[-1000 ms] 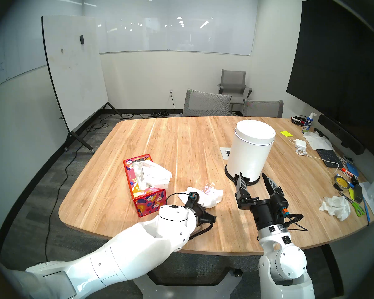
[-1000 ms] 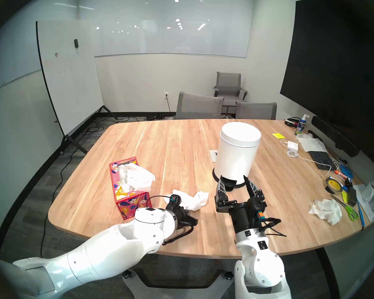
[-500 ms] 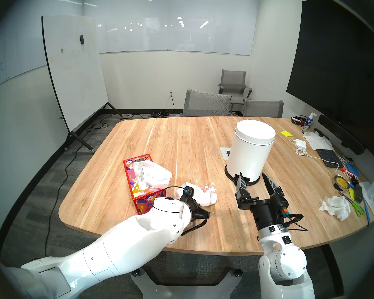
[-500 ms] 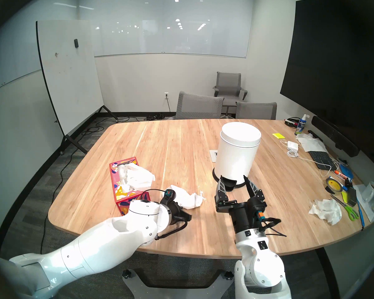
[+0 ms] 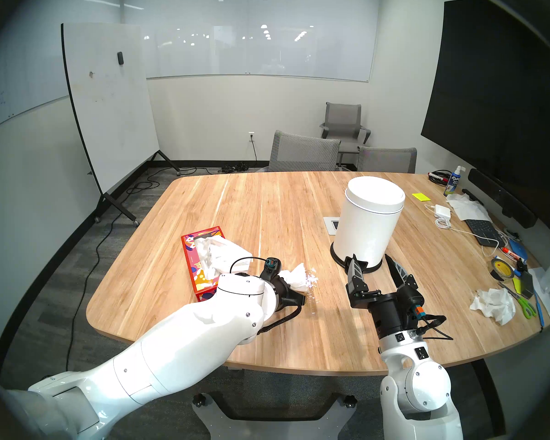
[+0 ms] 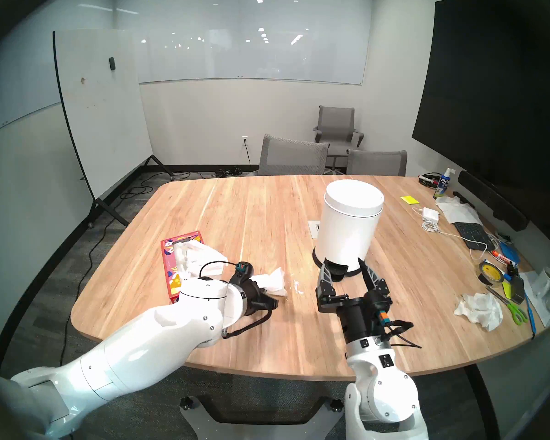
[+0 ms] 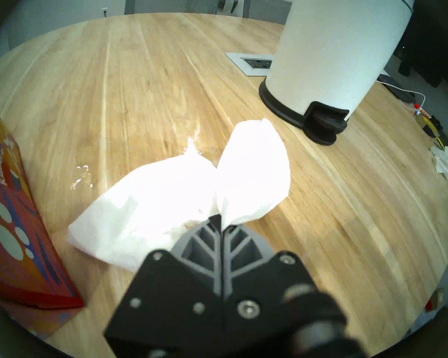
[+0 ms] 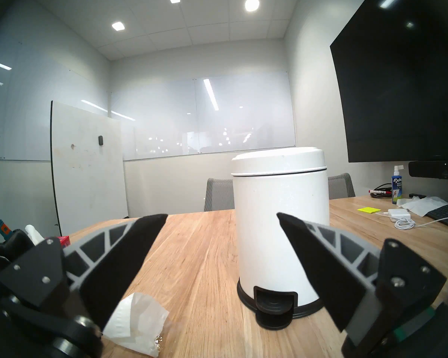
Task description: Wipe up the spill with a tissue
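Note:
My left gripper is shut on the near edge of the white tissue, which hangs bunched over the wooden table just right of the red floral tissue box. The tissue also shows in the head view and the right wrist view. The spill shows as glossy glints at the tissue's right edge, and as wet glints beside the tissue in the left wrist view. My right gripper is open and empty, hovering just in front of the bin's pedal.
A white pedal bin stands right of the spill. A bigger crumpled paper wad, scissors, tape and cables lie along the table's right edge. A power outlet plate sits in the table behind the bin.
My left gripper has lifted the tissue leftward and a little away, close to the tissue box, bunching it up. Wet glints now show to its right. The right arm has not moved.

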